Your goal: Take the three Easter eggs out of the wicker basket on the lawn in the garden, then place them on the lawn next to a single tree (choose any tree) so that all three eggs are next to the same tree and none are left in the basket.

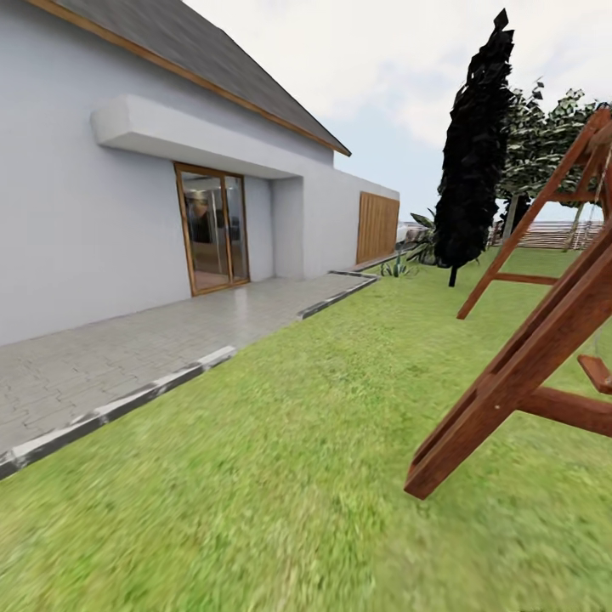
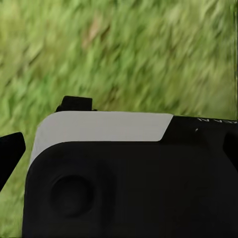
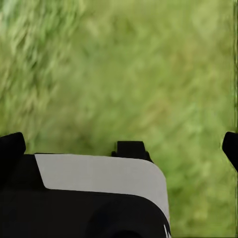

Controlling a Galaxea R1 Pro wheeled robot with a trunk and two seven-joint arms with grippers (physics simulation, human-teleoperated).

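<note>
Head view is facing across the lawn point(image 1: 280, 442) toward the white house point(image 1: 127, 187), paved patio point(image 1: 127, 357) and a wooden swing frame point(image 1: 527, 357) close at right. Basket and eggs aren't turning up in these frames, so I'm judging the robot is in transit. Both wrist views are looking down at blurred grass over robot bodywork; finger tips are sitting wide at the edges, nothing between them, so both grippers read as spread and empty. Risks: base clipping the swing frame's leg, or picking the dark cypress point(image 1: 476, 144) as the tree.
</note>
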